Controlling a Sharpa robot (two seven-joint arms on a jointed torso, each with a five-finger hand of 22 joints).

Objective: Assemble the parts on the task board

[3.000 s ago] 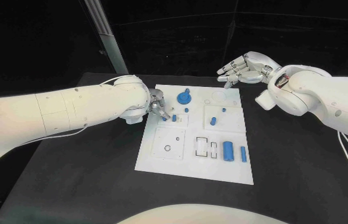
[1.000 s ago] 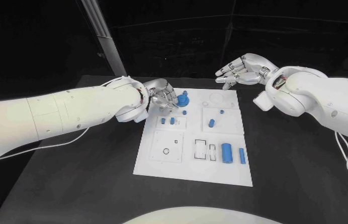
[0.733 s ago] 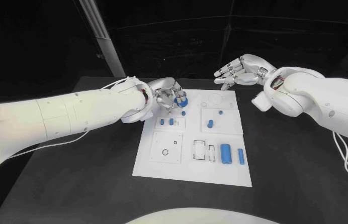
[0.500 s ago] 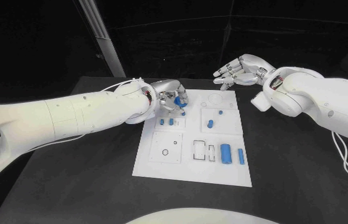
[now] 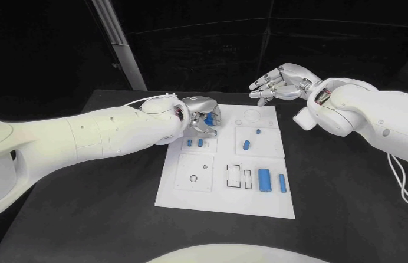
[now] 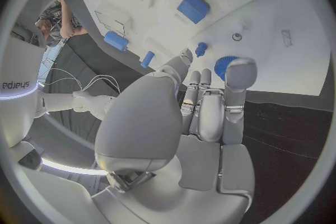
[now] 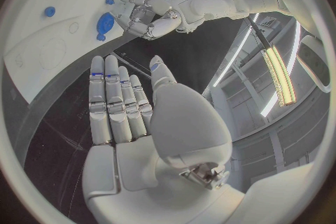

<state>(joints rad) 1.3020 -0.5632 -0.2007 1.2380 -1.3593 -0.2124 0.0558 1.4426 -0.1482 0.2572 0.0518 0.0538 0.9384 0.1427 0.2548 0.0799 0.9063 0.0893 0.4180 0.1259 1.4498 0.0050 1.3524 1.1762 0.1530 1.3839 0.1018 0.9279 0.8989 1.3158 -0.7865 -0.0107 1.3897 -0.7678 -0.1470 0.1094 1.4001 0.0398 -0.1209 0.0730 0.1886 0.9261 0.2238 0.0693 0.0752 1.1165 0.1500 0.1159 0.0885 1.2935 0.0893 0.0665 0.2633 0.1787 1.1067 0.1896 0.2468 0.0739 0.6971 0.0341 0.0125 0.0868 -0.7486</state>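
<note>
Dark surroundings, brightly lit board, fisheye-bent wrist views.

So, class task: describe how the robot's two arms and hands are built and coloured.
Both arms are bulky, rounded white shells. The left hand and right hand are silver metal with smooth segmented fingers and pale grey palm covers. Thin white cables trail from the left arm; the right wrist shows a red-ringed joint.

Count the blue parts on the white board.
8: two blue blocks left, a block and stud mid-right, a cylinder and bar near-right, a round gear and peg by the silver left hand, which may hide more.
</note>
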